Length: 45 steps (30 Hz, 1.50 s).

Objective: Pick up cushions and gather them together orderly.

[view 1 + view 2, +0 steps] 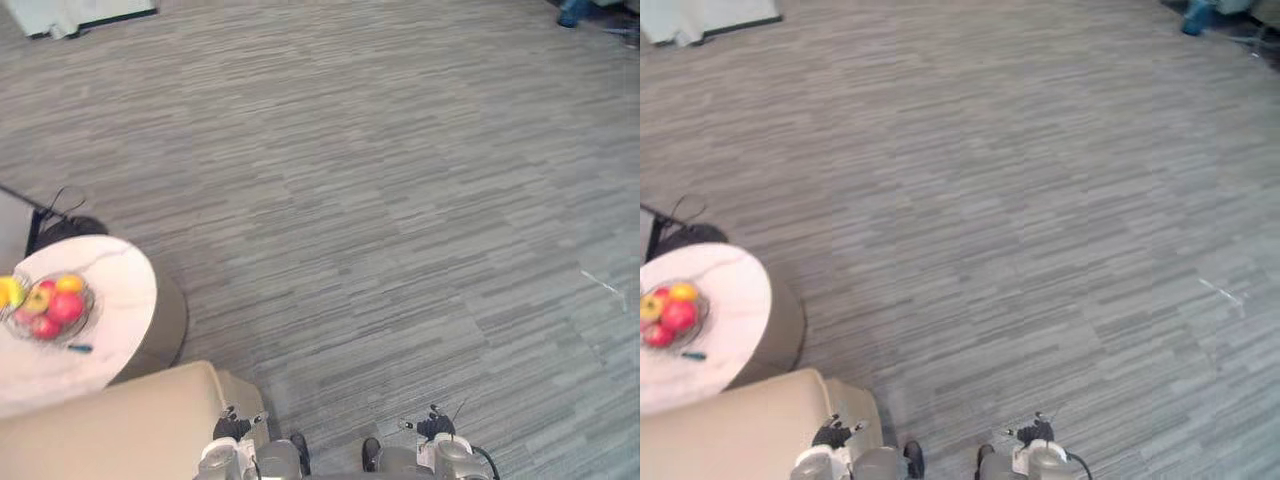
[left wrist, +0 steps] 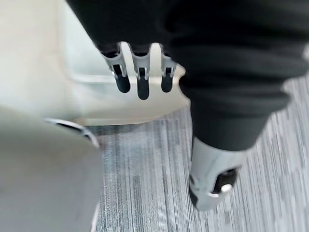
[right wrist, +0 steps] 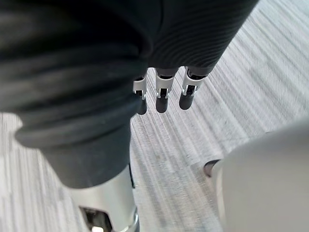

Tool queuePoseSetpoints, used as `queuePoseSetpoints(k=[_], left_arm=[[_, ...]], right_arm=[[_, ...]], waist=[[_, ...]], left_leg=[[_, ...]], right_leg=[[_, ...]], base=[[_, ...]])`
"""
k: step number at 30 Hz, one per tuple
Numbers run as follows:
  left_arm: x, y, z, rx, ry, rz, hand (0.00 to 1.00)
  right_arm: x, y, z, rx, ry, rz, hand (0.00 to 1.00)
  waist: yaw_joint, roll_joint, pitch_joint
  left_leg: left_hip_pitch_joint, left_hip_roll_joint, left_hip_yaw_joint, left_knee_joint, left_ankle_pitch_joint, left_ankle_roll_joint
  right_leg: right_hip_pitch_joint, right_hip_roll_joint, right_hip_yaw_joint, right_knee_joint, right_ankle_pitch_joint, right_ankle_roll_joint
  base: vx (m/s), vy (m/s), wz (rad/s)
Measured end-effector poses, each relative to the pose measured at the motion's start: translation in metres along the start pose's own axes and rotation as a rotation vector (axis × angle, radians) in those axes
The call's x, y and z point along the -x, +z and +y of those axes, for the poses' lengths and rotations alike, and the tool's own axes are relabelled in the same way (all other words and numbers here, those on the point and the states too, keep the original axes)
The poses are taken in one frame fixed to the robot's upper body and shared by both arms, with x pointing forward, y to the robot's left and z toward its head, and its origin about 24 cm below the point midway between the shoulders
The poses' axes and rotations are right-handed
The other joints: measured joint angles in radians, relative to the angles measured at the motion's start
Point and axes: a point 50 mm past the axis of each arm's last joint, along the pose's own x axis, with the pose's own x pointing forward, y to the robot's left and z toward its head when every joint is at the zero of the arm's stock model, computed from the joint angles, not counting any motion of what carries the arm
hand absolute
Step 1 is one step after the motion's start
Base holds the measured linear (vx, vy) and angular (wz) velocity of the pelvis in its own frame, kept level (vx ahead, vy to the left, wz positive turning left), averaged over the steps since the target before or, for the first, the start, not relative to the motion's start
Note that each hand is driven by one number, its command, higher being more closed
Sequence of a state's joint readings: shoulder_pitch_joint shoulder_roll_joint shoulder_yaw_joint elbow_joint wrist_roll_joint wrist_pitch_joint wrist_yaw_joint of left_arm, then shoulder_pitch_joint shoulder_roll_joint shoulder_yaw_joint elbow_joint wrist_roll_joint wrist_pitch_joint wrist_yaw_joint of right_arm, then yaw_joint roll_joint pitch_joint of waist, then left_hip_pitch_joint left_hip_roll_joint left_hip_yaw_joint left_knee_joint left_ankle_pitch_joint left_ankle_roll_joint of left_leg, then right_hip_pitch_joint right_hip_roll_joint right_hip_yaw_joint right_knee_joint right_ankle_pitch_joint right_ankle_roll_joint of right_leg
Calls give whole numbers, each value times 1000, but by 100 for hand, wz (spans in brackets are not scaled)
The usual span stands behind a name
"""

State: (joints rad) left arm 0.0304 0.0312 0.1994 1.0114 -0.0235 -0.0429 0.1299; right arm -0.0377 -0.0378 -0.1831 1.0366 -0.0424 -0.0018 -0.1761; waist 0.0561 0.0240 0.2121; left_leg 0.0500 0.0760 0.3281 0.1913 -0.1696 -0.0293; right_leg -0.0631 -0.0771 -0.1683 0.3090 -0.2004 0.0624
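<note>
The grey carpet [image 1: 400, 200], beige sofa [image 1: 110, 430], round white table [image 1: 115, 285] and fruit bowl [image 1: 50, 305] suggest gathering is not yet begun: left hand [image 2: 142, 82] and right hand [image 3: 163, 94] hang straight-fingered and empty, and I cannot tell where the cushions lie.

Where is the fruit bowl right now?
Far left in the eye views: the fruit bowl sits on the round white table, next to the beige seat.
</note>
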Motion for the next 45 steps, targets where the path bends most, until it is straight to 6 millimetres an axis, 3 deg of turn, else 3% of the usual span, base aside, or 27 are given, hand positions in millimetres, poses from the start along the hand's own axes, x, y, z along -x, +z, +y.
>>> queuePoseSetpoints(k=[2, 3, 7, 9, 10, 11, 12, 13, 14, 16, 18, 21, 22, 24, 26, 28, 29, 30, 31, 34, 36, 37, 38, 40, 42, 44, 45], left_arm=[[-1, 2, 1, -43, -9, -1, 0], [-2, 2, 2, -53, -8, 0, 0], [-2, -1, -1, -79, -23, 18, 0], [-1, 0, -5, -88, -36, 14, 0], [-2, 3, -7, -83, -42, 2, 0], [-2, 5, -9, -80, -45, -3, 0], [-2, 7, -10, -69, -46, -14, 0], [-1, 7, -13, -64, -51, -11, 0], [-1, 9, -15, -61, -56, -24, 0], [-1, 13, -17, -69, -62, -40, 0], [-1, 14, -17, -70, -62, -47, 0], [-1, 17, -17, -70, -64, -58, 0], [-1, 15, -16, -87, -62, -54, 0], [-2, 19, -11, -102, -55, -70, 0], [-2, 21, -10, -103, -51, -72, 0], [-3, 17, -8, -122, -49, -54, 0], [-3, 11, -5, -156, -46, -31, 0], [-3, 11, -4, -160, -44, -28, 0], [-2, 9, -1, -163, -40, -23, 0], [-2, 6, 0, -158, -37, -15, 0], [-2, 4, -1, -155, -39, -10, 0], [-2, 4, 0, -153, -37, -10, 0], [-2, 3, 3, -152, -29, -3, 0], [-1, -1, -6, -134, -47, 15, 0], [0, -1, -15, -121, -63, 10, 0], [1, 7, -20, -96, -70, -21, 0], [1, 10, -19, -96, -70, -33, 0]], right_arm=[[-1, 3, 1, 1, 2, -4, 0], [-1, 4, 1, 0, 2, -8, 0], [-2, 1, -7, -1, -20, 7, 0], [-2, -7, -12, 0, -33, 36, 0], [-1, -9, -16, 3, -44, 38, 0], [-1, -10, -17, 2, -47, 37, 0], [-1, -9, -16, -2, -50, 30, 0], [-1, -8, -20, -8, -68, 29, 0], [-2, -5, -21, -7, -71, 26, 0], [-3, -4, -17, -10, -63, 34, 0], [-2, -9, -18, -18, -71, 47, 0], [0, -16, -24, -53, -101, 69, 0], [0, -18, -22, -52, -94, 74, 0], [2, -22, -14, -60, -76, 88, 0], [3, -23, -12, -72, -74, 93, 0], [2, -22, -14, -77, -79, 86, 0], [1, -13, -13, -83, -76, 50, 0], [1, -12, -13, -83, -75, 44, 0], [1, -11, -12, -75, -70, 39, 0], [-1, -2, -13, -74, -65, 14, 0], [-3, 8, -12, -75, -60, -12, 0], [-3, 9, -11, -76, -55, -15, 0], [-3, 7, -12, -76, -55, -11, 0], [-6, 18, -23, -61, -75, -45, 0], [-6, 17, -24, -87, -85, -40, 0], [-5, 14, -20, -103, -81, -31, 0], [-4, 12, -18, -106, -80, -27, 0]], waist=[[-1, -1, 0], [-1, -9, -2], [-15, 18, 0], [-19, 16, 4], [-26, 20, 7], [-24, 29, 12], [-20, 41, 21], [-4, 50, 18], [2, 51, 19], [4, 41, 25], [4, 37, 25], [10, 25, 23], [18, 10, -2], [18, -14, -7], [30, -24, -7], [22, -23, -6], [7, -21, -4], [4, -17, -2], [3, -16, 0], [-2, -9, 4], [-10, -3, 11], [-13, -13, 17], [-19, -29, 15], [-32, 18, 10], [-36, 36, 12], [-31, 69, 30], [-27, 65, 35]], left_leg=[[28, 5, 75, -28, 0, 0], [38, 8, 103, -33, -1, -2], [75, 57, 110, -18, -7, -22], [15, 136, 109, 206, -32, -58], [-56, 195, 83, 416, -22, -41], [-82, 224, 71, 500, -8, -20], [-124, 264, 49, 631, 16, 31], [-170, 251, -16, 711, -37, 22], [-211, 187, -64, 681, -104, -2], [-242, 112, -93, 535, -139, 2], [-271, 62, -121, 377, -131, -2], [-289, -18, -197, 133, 46, -39], [-265, -45, -170, 111, 52, -18], [-288, -54, -141, 164, -15, 14], [-257, -50, -97, 182, -47, 36], [-147, -51, -73, 140, -64, 56], [-53, -50, -75, 81, -67, 58], [-27, -49, -71, 61, -67, 58], [37, -46, -59, 7, -67, 58], [120, -22, -28, -59, -67, 57], [151, -8, -19, -88, -67, 56], [170, -16, -23, -94, -75, 34], [215, -26, -50, -100, -105, -16], [225, 17, -81, -73, -124, -44], [122, 62, -119, 150, -122, -47], [-81, 196, -171, 663, -45, -37], [-103, 210, -170, 734, -54, -41]], right_leg=[[-34, -120, -348, 38, -8, -36], [-58, -159, -452, 37, 16, -60], [-28, -83, -411, 9, 19, -84], [18, -33, -385, -48, 8, -101], [53, 5, -368, -89, 5, -104], [70, 22, -359, -98, 3, -109], [97, 48, -326, -105, -9, -124], [103, 68, -264, -96, -31, -141], [102, 67, -202, -92, -38, -147], [113, 56, -128, -96, -32, -135], [138, 43, -76, -119, -42, -121], [172, 6, 23, -145, -71, -71], [174, -16, 69, -170, -72, -51], [167, -38, 89, -163, -56, -20], [121, -53, 109, -27, -71, 7], [1, -84, 107, 316, -43, 106], [-69, -120, 13, 512, -57, 87], [-82, -130, -13, 535, -66, 70], [-117, -153, -88, 553, -91, 24], [-212, -146, -199, 405, -101, -16], [-273, -107, -212, 215, -26, -23], [-281, -86, -193, 100, 72, -42], [-293, -77, -161, 87, 167, -105], [-306, -61, -179, 189, 68, -111], [-284, -49, -198, 191, 5, -108], [-152, 25, -232, 133, -48, -147], [-118, 36, -232, 125, -62, -151]], base=[[117, -37, -99], [147, -91, -90], [177, -204, -72], [142, -233, -48], [98, -240, -48], [80, -193, -58], [100, -83, -95], [160, 13, -152], [210, 80, -148], [231, 105, -137], [254, 134, -101], [340, 223, -89], [408, 188, -68], [495, 194, -55], [394, 170, -50], [442, 137, -42], [482, 100, -16], [478, 55, -18], [318, 10, -22], [370, -47, -25], [388, -121, -5], [526, -225, 21], [473, -234, 27], [477, -265, 28], [472, -313, 30], [517, -284, 6], [551, -212, -15]])
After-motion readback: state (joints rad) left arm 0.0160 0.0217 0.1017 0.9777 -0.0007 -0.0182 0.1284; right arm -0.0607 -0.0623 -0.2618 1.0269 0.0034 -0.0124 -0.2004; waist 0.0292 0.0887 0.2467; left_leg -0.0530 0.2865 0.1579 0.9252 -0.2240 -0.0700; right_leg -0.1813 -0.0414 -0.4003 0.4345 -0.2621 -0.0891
